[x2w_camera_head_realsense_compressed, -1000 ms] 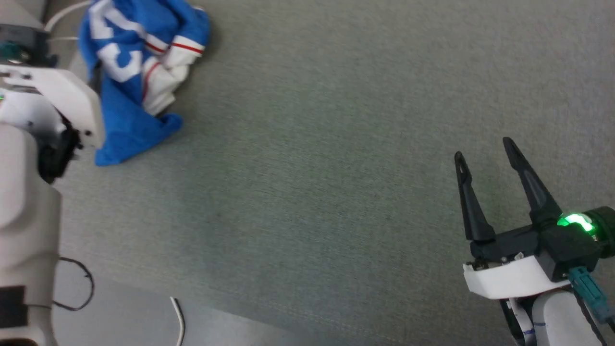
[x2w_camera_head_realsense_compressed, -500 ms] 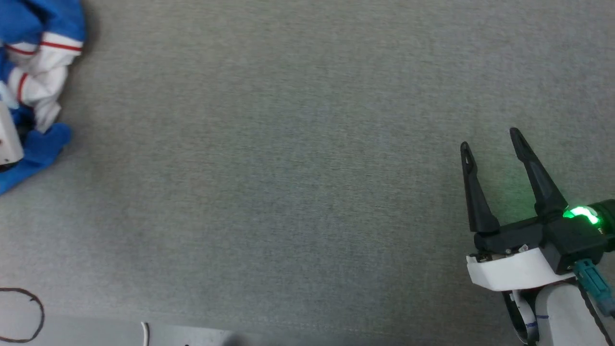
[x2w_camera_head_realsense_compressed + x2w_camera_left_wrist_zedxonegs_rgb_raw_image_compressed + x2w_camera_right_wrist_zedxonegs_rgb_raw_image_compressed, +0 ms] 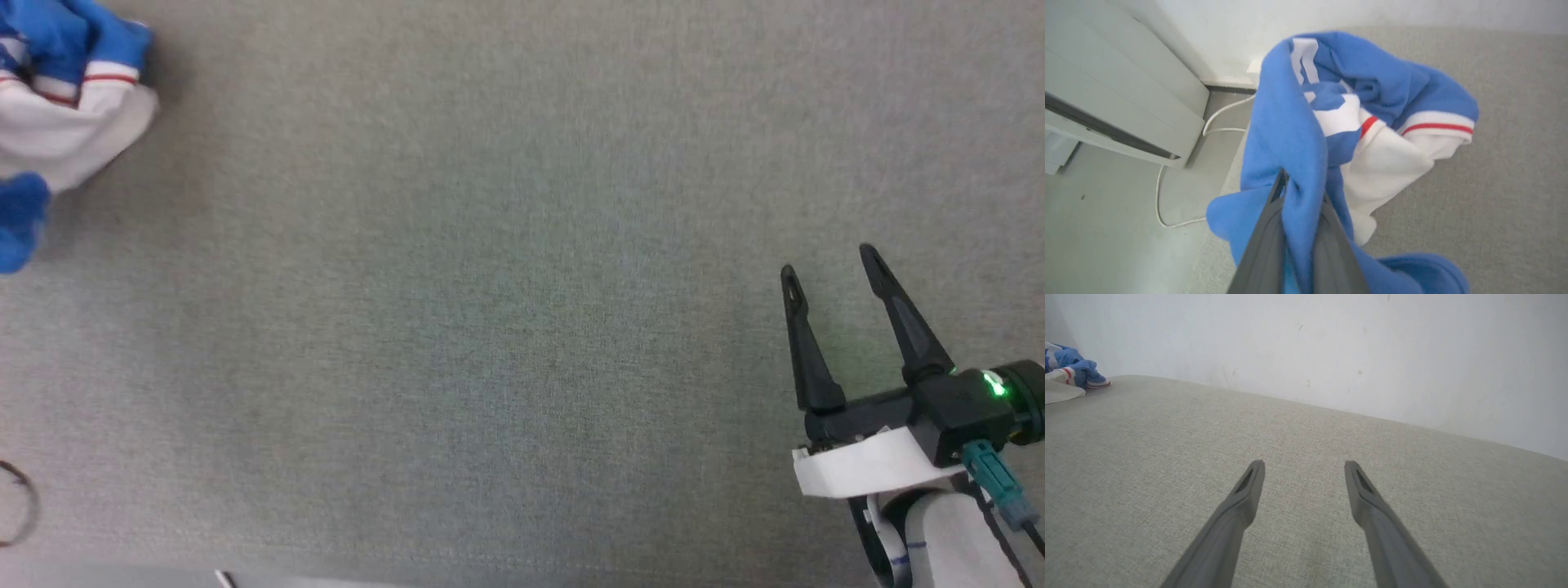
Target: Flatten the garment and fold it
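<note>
Shirt (image 3: 1290,122) is bunched up and held by the left end effector (image 3: 1302,192). Its two dark fingers (image 3: 1261,245) are closed on a thick fold of the blue cloth, and the fold rises between them and covers their tips. In the left wrist view the blue cloth is on top and on the left. A white sleeve with one red stripe at its edge falls to the right, and parts of large white letters show on the upper folds. One blue corner lies at the bottom right, on the grey fabric surface (image 3: 1515,183). How much of the shirt is lifted from this surface, I cannot tell.

Left of the shirt in that view there is a smooth pale floor (image 3: 1106,245), a pale grey cabinet (image 3: 1106,102) and a thin white cable (image 3: 1163,196) which runs along the floor toward the wall.

In the head view the shirt (image 3: 65,131) is at the upper left corner and the frame edge cuts it. The right end effector (image 3: 827,265) is at the lower right, well apart from it. The right fingers (image 3: 808,359) are spread and hold nothing, with bare grey fabric between and around them. A green light (image 3: 994,384) shines on its wrist, and a teal connector (image 3: 992,482) sits just below.

In the right wrist view the two open fingers point over the fabric surface toward a white wall (image 3: 1372,355), and the shirt (image 3: 1069,369) is small at the far left edge.
</note>
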